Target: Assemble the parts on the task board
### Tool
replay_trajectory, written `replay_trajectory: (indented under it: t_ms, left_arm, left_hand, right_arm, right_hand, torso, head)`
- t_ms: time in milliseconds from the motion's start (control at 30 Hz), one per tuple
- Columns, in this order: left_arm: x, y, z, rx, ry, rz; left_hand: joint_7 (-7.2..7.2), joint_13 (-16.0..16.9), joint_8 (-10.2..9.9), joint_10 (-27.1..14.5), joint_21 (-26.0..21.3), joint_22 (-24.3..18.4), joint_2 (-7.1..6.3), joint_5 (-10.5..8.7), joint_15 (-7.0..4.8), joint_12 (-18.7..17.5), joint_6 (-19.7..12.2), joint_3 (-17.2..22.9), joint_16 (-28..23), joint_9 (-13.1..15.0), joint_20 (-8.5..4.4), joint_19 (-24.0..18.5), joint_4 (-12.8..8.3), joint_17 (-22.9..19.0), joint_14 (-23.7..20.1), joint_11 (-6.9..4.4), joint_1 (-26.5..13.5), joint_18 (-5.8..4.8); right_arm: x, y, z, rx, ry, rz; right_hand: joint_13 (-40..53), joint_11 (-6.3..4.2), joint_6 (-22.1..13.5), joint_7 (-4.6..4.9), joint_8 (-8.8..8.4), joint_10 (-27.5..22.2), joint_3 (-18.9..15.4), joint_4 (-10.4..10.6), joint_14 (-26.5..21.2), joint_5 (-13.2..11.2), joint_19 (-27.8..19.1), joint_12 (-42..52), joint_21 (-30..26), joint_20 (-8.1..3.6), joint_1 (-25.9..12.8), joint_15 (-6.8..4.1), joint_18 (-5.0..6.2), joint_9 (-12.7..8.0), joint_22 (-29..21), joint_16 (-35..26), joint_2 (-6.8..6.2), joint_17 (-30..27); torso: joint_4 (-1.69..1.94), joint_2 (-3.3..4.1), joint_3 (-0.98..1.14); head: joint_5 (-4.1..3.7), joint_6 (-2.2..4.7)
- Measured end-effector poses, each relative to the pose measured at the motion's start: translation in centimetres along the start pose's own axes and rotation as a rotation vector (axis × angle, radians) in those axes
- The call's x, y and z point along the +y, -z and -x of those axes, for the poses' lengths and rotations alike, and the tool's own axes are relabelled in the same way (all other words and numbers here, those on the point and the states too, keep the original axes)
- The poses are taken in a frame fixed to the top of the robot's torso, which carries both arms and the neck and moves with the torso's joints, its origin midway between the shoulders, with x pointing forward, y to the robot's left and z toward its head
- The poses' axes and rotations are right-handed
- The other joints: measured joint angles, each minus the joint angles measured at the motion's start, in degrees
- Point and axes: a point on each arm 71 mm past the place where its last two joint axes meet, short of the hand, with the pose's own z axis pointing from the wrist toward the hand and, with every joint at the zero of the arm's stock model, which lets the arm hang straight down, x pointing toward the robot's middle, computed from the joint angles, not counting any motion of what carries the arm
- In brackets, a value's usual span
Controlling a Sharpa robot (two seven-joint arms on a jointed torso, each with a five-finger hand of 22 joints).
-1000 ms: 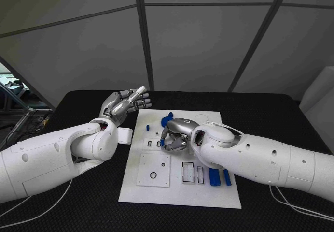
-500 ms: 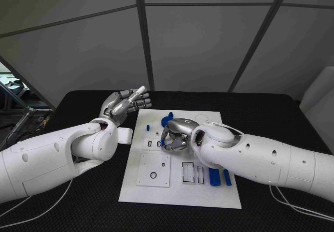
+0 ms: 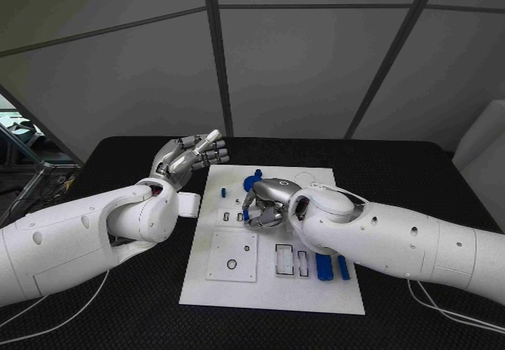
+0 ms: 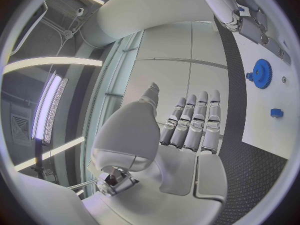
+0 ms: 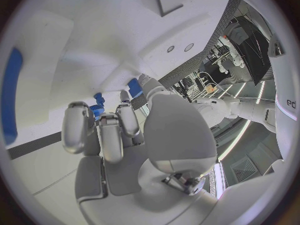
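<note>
Left hand: the left hand (image 3: 193, 158) is raised above the table just off the far left corner of the task board (image 3: 271, 294), palm facing sideways, fingers (image 4: 195, 125) straight and side by side, nothing in it — released.
Right hand: the right hand (image 3: 266, 205) is down on the middle of the board, fingers (image 5: 103, 132) curled inward over the plate. A small blue part (image 5: 97, 106) shows right at the fingertips in the right wrist view; whether it is actually gripped, I cannot tell.
Blue gear: a blue gear (image 4: 260, 74) sits on the board's far end, just beyond the right hand.
Small blue peg: a small blue peg (image 3: 223, 192) stands near the board's left edge, to the left of the right hand.
Blue bars: two blue bars (image 3: 333, 266) lie side by side at the board's right edge, beside the right forearm.
Square plate: a white square plate (image 3: 231, 256) with a ring on it lies on the near left part of the board.
</note>
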Motion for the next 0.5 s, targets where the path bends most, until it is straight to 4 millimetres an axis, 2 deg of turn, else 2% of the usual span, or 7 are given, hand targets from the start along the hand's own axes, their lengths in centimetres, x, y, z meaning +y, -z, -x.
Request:
replay_trajectory:
  t_ms: [200, 300, 500]
  left_arm:
    - [0.00, 0.01, 0.03, -0.001, 0.000, 0.000]
    - [0.00, 0.01, 0.03, -0.001, 0.000, 0.001]
    - [0.01, 0.00, 0.07, -0.001, -0.001, 0.001]
  left_hand:
    - [0.00, 0.0, 0.0, 0.0, 0.0, 0.0, 0.00, 0.00, 0.00, 0.0, 0.0, 0.0, 0.0, 0.0, 0.00, 0.0, 0.0, 0.0, 0.0, 0.00, 0.0, 0.00]
    - [0.00, 0.0, 0.0, 0.0, 0.0, 0.0, 0.00, 0.00, 0.00, 0.0, 0.0, 0.0, 0.0, 0.0, 0.00, 0.0, 0.0, 0.0, 0.0, 0.00, 0.0, 0.00]
    - [0.00, 0.0, 0.0, 0.0, 0.0, 0.0, 0.00, 0.00, 0.00, 0.0, 0.0, 0.0, 0.0, 0.0, 0.00, 0.0, 0.0, 0.0, 0.0, 0.00, 0.0, 0.00]
  right_arm:
    - [0.01, 0.01, -0.01, -0.007, -0.002, 0.000]
    - [-0.02, 0.04, 0.04, -0.015, -0.004, 0.000]
    - [-0.12, 0.38, 0.31, -0.045, -0.011, 0.015]
  right_hand:
    - [-0.3, 0.20, -0.5, 0.12, 0.00, -0.2, -0.5, 0.2, 0.0, -0.2, -0.2, 0.0, 0.0, 0.21, 0.0, 0.00, 0.00, 0.0, -0.1, 0.0, 0.00, 0.0]
    - [-0.3, 0.41, -1.5, 0.38, -0.23, -0.4, -1.4, 0.7, 0.0, -0.2, -0.2, 0.0, 0.0, 0.21, -0.5, 0.40, 0.00, -0.1, -0.1, 0.0, -0.54, 0.0]
    - [-0.1, 0.41, -2.3, 0.79, -0.22, -0.4, -2.8, 1.8, 0.0, -0.2, -0.1, 0.0, 0.0, 0.73, -0.9, 0.41, 0.00, -0.1, 0.5, 0.0, -0.91, 0.0]
  torso:
    - [0.00, -0.02, 0.01]
    - [0.00, -0.03, 0.01]
    - [-0.01, -0.05, 0.03]
  head:
    - [-0.01, 0.00]
    - [0.03, 0.00]
    - [0.06, 0.14]
